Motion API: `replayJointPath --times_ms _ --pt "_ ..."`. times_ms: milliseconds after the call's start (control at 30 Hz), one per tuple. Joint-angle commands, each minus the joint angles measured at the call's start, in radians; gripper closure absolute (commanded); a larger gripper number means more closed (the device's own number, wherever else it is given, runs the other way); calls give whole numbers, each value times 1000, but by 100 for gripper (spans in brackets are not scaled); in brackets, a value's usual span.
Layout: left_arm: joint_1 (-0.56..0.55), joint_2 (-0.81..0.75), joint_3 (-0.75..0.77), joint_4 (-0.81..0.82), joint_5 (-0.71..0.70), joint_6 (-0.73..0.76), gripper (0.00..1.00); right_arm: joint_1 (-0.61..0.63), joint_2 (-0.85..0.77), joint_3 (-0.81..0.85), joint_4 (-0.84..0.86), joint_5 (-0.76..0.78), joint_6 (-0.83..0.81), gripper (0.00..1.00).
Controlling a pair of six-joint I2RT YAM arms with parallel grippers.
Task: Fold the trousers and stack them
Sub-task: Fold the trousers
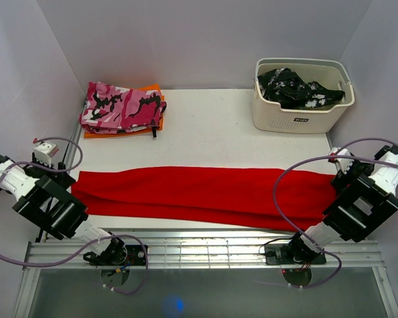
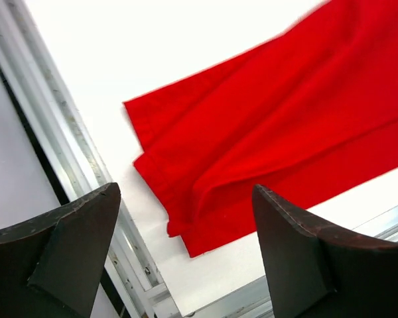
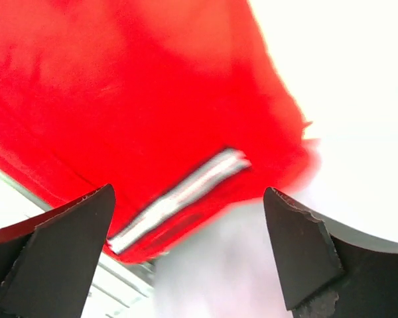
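From above you cannot see either set of fingers, because the arm bodies cover them, and the right arm also hides the right end of the trousers (image 1: 199, 192). The right wrist view is blurred, yet only it shows you the white stripes (image 3: 179, 189) at that end. The left wrist view gives you the plain end, its layers slightly offset. The left gripper (image 2: 186, 189) has its jaws spread wide, pinching nothing, and so does the right gripper (image 3: 189, 191). The trousers lie as a long, bright-red band, creased lengthwise, across the near part of the table (image 1: 219, 132) between the arms.
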Motion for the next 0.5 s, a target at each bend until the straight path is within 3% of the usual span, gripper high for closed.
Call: replayJointPath --times_ms 0,67,133,300,467 --pt "10 12 96 -39 73 -187 9 31 -30 154 -118 -138 42 1" --pt "10 52 159 -59 83 -278 9 69 -51 168 -138 -165 107 2" --pt "10 92 166 -58 80 -372 8 144 -76 152 -133 -173 151 10" --pt "10 57 37 66 14 -468 11 362 -196 18 -29 -127 292 31" --pt "10 16 -35 131 -64 -519 25 487 -275 -130 39 -44 336 41"
